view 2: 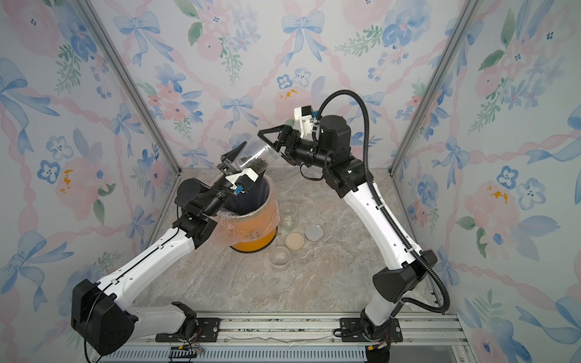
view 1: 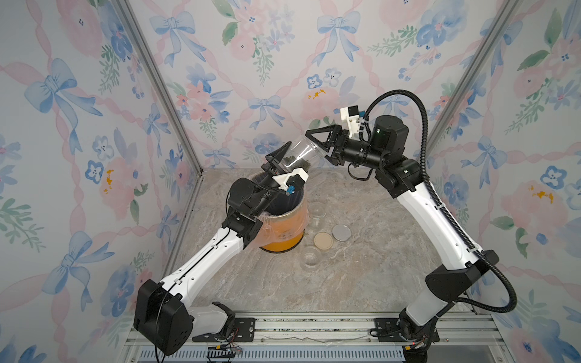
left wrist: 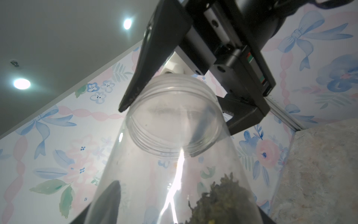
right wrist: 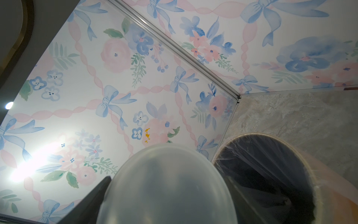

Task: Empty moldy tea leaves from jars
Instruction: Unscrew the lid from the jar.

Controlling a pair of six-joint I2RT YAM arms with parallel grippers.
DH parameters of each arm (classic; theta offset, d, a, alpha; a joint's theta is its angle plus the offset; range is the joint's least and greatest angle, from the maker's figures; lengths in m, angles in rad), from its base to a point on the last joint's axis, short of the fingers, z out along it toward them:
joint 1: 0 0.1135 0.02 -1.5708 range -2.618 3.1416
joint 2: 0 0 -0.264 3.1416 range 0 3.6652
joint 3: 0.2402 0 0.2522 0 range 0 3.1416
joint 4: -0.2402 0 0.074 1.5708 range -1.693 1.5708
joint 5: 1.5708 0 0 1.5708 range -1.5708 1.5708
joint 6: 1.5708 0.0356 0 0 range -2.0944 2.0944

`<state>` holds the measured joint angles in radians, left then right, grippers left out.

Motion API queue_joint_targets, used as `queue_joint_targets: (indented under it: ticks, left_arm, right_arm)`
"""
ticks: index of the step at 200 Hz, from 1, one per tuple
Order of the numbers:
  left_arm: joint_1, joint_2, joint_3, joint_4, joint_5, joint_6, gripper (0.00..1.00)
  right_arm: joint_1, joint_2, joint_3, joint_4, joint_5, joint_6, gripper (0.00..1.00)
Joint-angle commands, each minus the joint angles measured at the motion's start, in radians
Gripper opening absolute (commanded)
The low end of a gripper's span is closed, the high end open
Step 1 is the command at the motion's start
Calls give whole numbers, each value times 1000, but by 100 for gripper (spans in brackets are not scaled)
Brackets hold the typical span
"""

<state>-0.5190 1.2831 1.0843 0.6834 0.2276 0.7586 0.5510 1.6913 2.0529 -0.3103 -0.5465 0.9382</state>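
1. Left pincer (view 1: 287, 158) is closed on the jar (view 1: 300, 152) at its base, holding it tilted above the bin (view 1: 283, 234).
2. Tea leaves (view 1: 304, 163) lie heaped in the jar's lower end.
3. Right pincer (view 1: 316, 146) is clamped on the grey lid (right wrist: 166, 186) at the jar's mouth.
4. Beige lid (view 1: 323, 240) and silver lid (view 1: 341, 232) lie on the tabletop (view 1: 345, 283) near the bin.

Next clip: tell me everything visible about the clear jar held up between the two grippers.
The clear cylindrical plastic-looking jar hangs tilted in the air above the orange plastic-lined bin. The left gripper clamps its base end. The right gripper clamps its threaded neck, which looks capped by a translucent lid. Dark olive-brown tea leaves lie against its lower wall near the base.
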Motion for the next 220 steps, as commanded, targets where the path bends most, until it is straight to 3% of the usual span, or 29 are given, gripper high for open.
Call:
queue_joint_targets:
  ticks: [1,57,153,220]
  left_arm:
    - [-4,-26,-4,50,19,-156,20]
    - [16,-29,18,24,76,-382,20]
    - [110,10,84,2,285,-866,20]
    - [116,21,84,15,350,-1050,20]
  right_arm:
    - [6,19,50,-43,-29,-63,73]
    - [3,58,130,-128,-66,-151,73]
    - [-3,158,319,-254,-176,-287,73]
    - [-14,195,359,-281,-232,-378,73]
